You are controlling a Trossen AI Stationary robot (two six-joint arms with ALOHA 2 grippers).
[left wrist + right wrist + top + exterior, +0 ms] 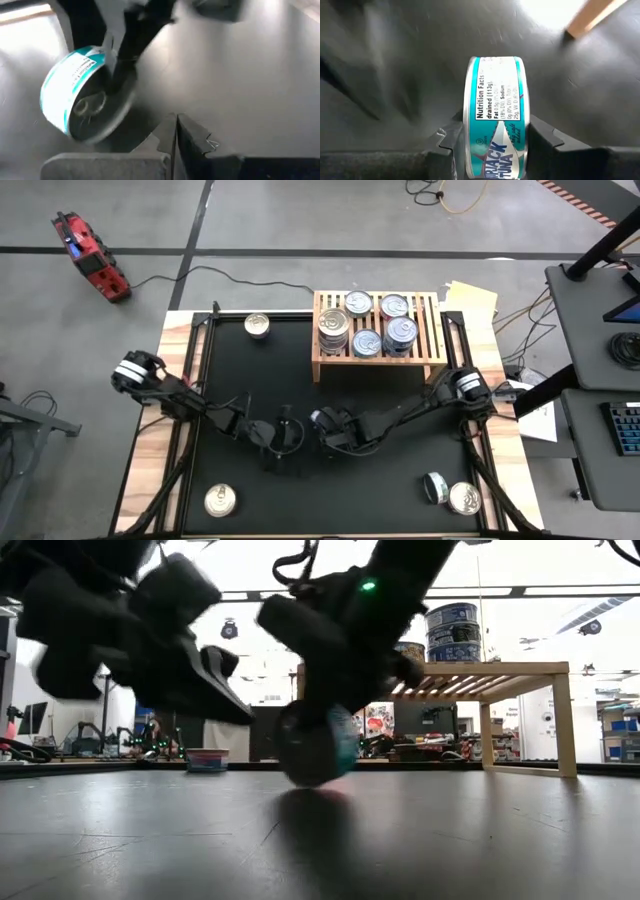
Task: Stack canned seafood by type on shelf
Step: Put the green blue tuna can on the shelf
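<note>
Right gripper [492, 142] clamps a teal tin [493, 120] on edge at mid-mat [400, 440]; left gripper [172, 132], fingers shut and empty, sits just left of it; shelf [430, 330] far right.

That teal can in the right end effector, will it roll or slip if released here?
Likely yes: the teal can stands on edge between the right end effector fingers, so it may roll across the black mat. Its smooth rim looks slippery; it seems rigid.

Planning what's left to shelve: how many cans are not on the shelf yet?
5. One at the mat's far edge, one near-left, two near-right, and one teal tin gripped in the right claw mid-mat. None seem hidden.
</note>
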